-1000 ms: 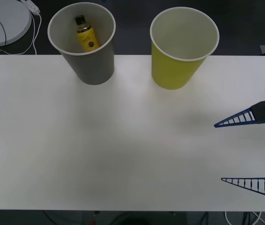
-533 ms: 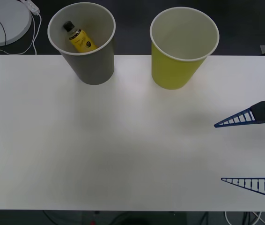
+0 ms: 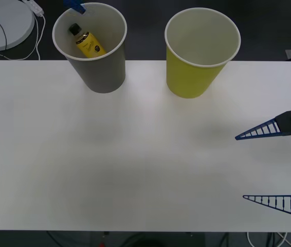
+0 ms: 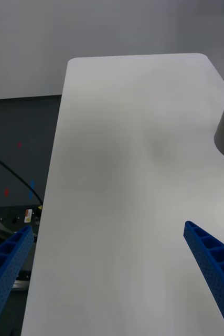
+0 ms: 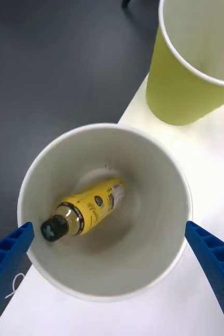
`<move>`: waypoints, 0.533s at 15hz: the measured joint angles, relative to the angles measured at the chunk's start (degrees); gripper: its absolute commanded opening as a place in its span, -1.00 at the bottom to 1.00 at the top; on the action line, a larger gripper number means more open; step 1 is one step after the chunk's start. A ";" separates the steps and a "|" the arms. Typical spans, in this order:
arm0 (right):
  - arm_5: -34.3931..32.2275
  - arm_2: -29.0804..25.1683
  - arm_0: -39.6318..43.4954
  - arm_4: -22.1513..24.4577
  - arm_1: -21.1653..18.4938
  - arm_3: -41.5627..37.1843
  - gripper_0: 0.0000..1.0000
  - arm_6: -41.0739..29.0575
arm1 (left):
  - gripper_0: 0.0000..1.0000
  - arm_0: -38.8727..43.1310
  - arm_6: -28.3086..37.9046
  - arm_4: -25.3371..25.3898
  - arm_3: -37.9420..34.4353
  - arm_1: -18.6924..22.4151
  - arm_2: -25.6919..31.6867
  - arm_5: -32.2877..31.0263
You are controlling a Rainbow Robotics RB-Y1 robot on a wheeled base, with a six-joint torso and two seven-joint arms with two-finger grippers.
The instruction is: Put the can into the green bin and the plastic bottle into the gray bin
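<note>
Front view: a white tabletop [image 3: 135, 154] carries the gray bin [image 3: 90, 46] and, to its right, the green bin [image 3: 202, 51], both upright near the far edge. The plastic bottle [image 3: 86, 42] lies tilted inside the gray bin, cap against the wall. The right hand [image 3: 240, 167] waits, fingers spread and empty, at the tabletop's right edge.

Right wrist view: bare tabletop between spread blue fingers.

Left wrist view: the left hand [image 5: 109, 247] hovers directly above the gray bin, released and wide, the bottle resting at the bottom. No can is visible.

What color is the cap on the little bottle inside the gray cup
Black, above a gold neck; the plastic bottle shows best in the left wrist view.
</note>
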 measured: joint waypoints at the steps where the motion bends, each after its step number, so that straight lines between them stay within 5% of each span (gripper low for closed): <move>1: 0.00 0.00 0.00 0.00 0.00 0.00 1.00 0.00 | 1.00 1.22 -1.34 1.16 -2.02 2.21 0.00 0.00; 8: 0.00 0.00 0.00 0.00 0.00 0.00 1.00 0.00 | 1.00 9.77 -14.66 13.48 -5.40 14.34 0.00 -0.27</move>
